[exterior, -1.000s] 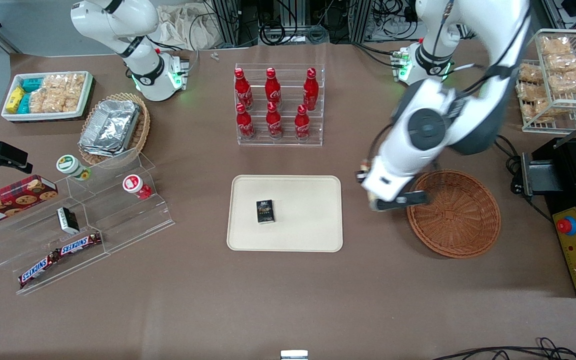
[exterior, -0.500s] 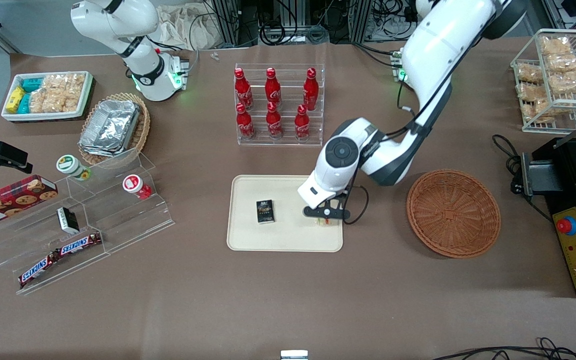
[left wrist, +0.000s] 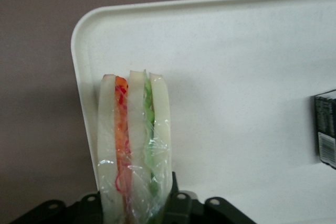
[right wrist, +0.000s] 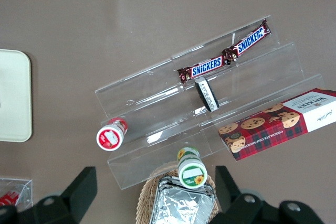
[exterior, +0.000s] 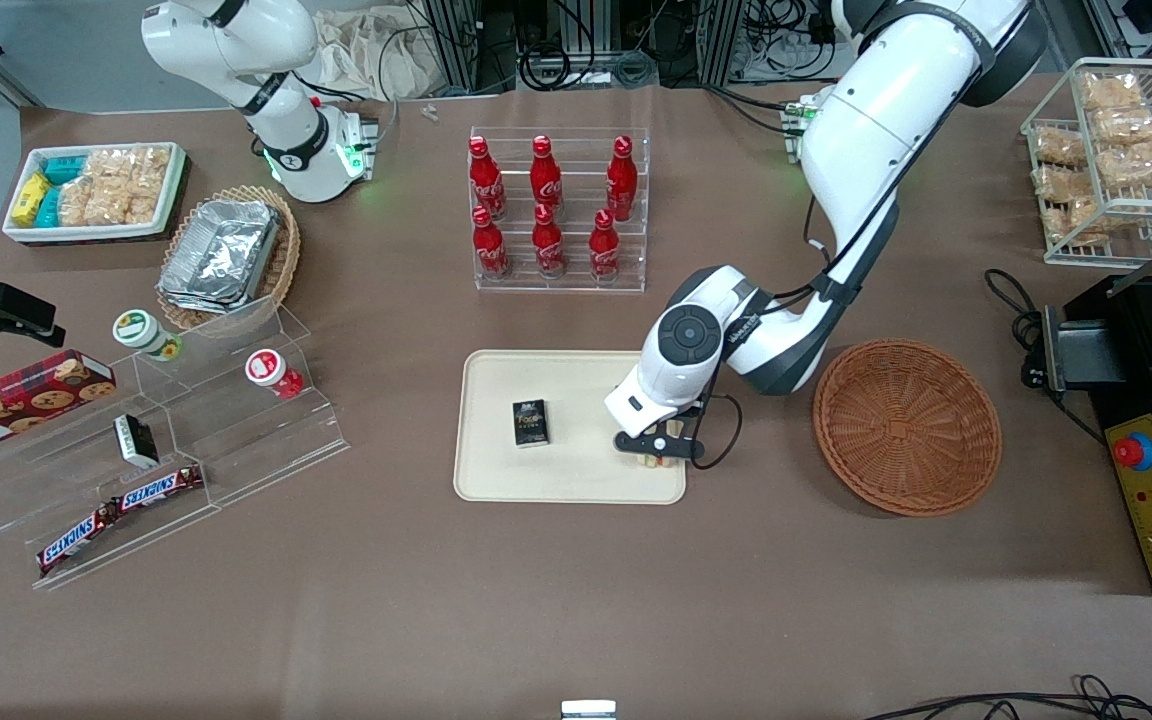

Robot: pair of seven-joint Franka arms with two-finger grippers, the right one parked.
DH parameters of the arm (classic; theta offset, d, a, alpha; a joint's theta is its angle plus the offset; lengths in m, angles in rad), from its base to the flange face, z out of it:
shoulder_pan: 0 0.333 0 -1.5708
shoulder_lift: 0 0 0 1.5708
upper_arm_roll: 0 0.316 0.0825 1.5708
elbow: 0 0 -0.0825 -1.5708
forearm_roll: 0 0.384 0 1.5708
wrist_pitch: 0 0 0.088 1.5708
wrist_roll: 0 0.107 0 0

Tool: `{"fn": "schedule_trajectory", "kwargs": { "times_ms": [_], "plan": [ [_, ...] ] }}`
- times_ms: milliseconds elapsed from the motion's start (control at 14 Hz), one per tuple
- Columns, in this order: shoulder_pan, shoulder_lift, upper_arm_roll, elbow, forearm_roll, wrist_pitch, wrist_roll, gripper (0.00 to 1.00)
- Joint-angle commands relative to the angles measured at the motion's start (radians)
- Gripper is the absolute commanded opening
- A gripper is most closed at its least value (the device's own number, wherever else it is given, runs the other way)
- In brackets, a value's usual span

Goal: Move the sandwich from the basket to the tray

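My left gripper (exterior: 658, 450) is low over the cream tray (exterior: 496, 478), at the tray's corner nearest the reddish-brown wicker basket (exterior: 906, 425). It is shut on the sandwich (left wrist: 134, 145), a wrapped wedge of pale bread with orange-red and green layers standing on edge between the jaws. In the front view only a bit of the sandwich (exterior: 652, 461) shows under the gripper. The tray (left wrist: 236, 77) lies right beneath it in the left wrist view. The basket holds nothing.
A small black box (exterior: 530, 422) lies on the tray toward the parked arm's end. A clear rack of red cola bottles (exterior: 556, 210) stands farther from the front camera than the tray. A black machine (exterior: 1151, 420) sits at the working arm's end.
The gripper carried the sandwich from beside the basket over to the tray, then shifted slightly nearer the front camera and lower over the tray's corner.
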Motion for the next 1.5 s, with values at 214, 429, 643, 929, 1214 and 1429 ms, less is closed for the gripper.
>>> {"fn": "schedule_trajectory", "kwargs": {
  "times_ms": [214,429,643,929,1214,1429],
  "plan": [
    [0.123,-0.313,-0.010,0.012,-0.143,-0.220,0.017,1.00],
    [0.200,-0.453,-0.010,0.012,-0.177,-0.364,0.052,1.00],
    [0.312,-0.558,-0.007,0.012,-0.242,-0.543,0.270,1.00],
    [0.407,-0.671,-0.002,0.011,-0.267,-0.683,0.350,1.00],
    [0.483,-0.803,-0.001,-0.006,-0.281,-0.795,0.367,1.00],
    [0.345,-0.857,0.175,-0.017,-0.305,-0.831,0.376,1.00]
  ]
}}
